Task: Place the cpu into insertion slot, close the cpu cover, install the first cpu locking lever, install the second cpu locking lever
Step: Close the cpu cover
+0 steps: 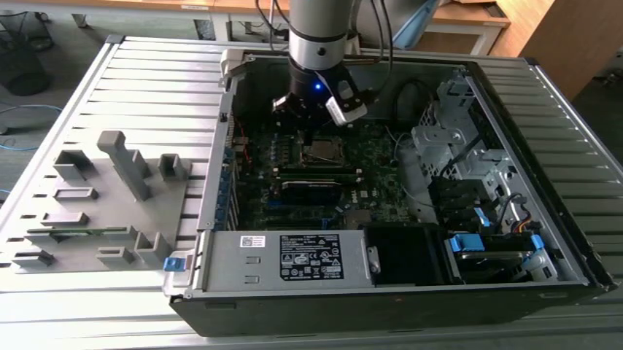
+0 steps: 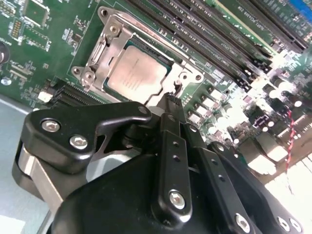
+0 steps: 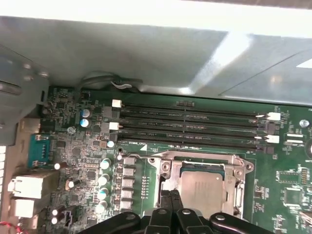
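The gripper has its two black fingers pressed together, their tips pointing down at the near edge of the cpu cover; whether they touch the metal I cannot tell. Just beyond the tips the cover lies flat over the insertion slot, and the cpu sits inside it, its dull silver top showing through the cover's square opening. In the first wrist view the same fingertips stand right beside the cover's corner, with the cpu next to them. Past the far side of the socket run the long black memory slots. In the exterior view the arm reaches straight down into the open computer case, the gripper just above the cpu. Well away from the gripper, outside the case on the exterior view's left, stands a grey fixture tray.
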You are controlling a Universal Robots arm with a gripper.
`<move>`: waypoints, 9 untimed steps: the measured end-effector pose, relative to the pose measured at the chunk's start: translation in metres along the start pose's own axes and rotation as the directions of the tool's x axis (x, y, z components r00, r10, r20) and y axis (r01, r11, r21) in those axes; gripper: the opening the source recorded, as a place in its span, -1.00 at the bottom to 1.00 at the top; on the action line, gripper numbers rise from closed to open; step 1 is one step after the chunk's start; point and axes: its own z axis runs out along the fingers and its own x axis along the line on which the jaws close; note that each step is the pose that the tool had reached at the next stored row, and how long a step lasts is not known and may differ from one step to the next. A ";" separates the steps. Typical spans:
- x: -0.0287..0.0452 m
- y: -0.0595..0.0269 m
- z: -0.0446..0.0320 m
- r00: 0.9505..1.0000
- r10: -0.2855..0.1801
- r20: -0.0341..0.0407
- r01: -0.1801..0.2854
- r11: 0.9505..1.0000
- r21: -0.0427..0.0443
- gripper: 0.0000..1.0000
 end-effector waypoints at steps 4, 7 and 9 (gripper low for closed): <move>-0.0001 0.0001 -0.0024 1.000 0.000 0.000 0.000 1.000 0.000 -0.79; -0.0028 0.0000 -0.0024 1.000 0.000 0.000 0.000 1.000 0.000 -0.79; -0.0072 -0.0003 -0.0023 1.000 0.000 0.000 0.000 1.000 0.000 -0.79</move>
